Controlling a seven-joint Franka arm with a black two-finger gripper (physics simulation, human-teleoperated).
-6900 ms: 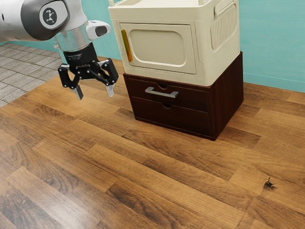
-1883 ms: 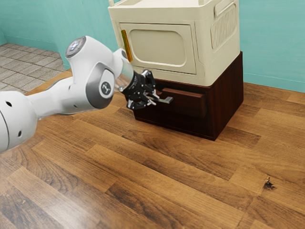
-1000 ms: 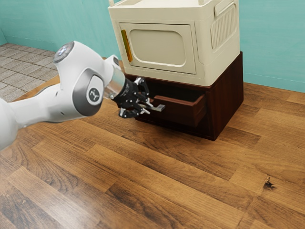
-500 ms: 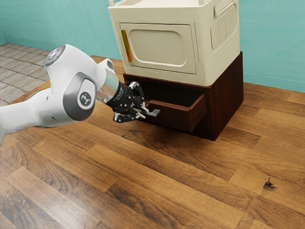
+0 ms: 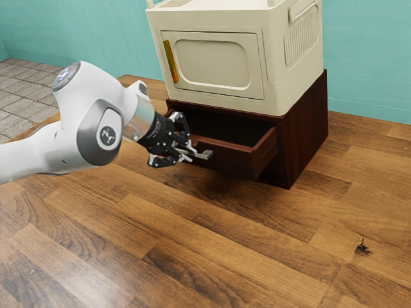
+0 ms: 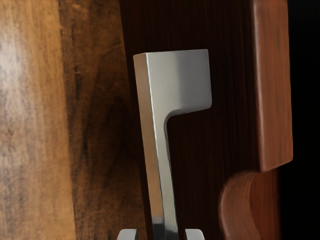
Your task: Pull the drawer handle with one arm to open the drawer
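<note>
Clerk: State of the claw?

Inspector: The claw (image 5: pixel 191 154) is clamped on the handle (image 5: pixel 205 154), its fingertips (image 6: pixel 127 234) on opposite sides of the grey bar. The wrist view has the bar running between them.

Clerk: And the drawer?

Inspector: Open. The drawer (image 5: pixel 231 163) stands well forward of the dark brown cabinet (image 5: pixel 305 131), and its dark interior is exposed from above. The handle is on its front.

Clerk: Any detail on the fittings?

Inspector: The squared end of the handle reaches back to the drawer's front. Near it, a rounded notch (image 6: pixel 240 205) is cut in the upper edge of that front.

Clerk: Position of the arm?

Inspector: The arm (image 5: pixel 96 131) comes in from the exterior view's left, with the hand tilted down toward the handle.

Clerk: What rests on the cabinet?

Inspector: A cream unit (image 5: pixel 279 80), directly on top. Its front door is closed and carries a yellow strip (image 5: pixel 170 61) along one side.

Clerk: Surroundings?

Inspector: The cabinet stands on a wood-plank floor (image 5: pixel 192 256). A small dark mark (image 5: pixel 362 246) lies on the planks, toward the exterior view's right and well apart from the cabinet. Behind is a teal wall (image 5: pixel 366 58); grey tiles (image 5: pixel 26 99) are visible at the exterior view's left.
</note>
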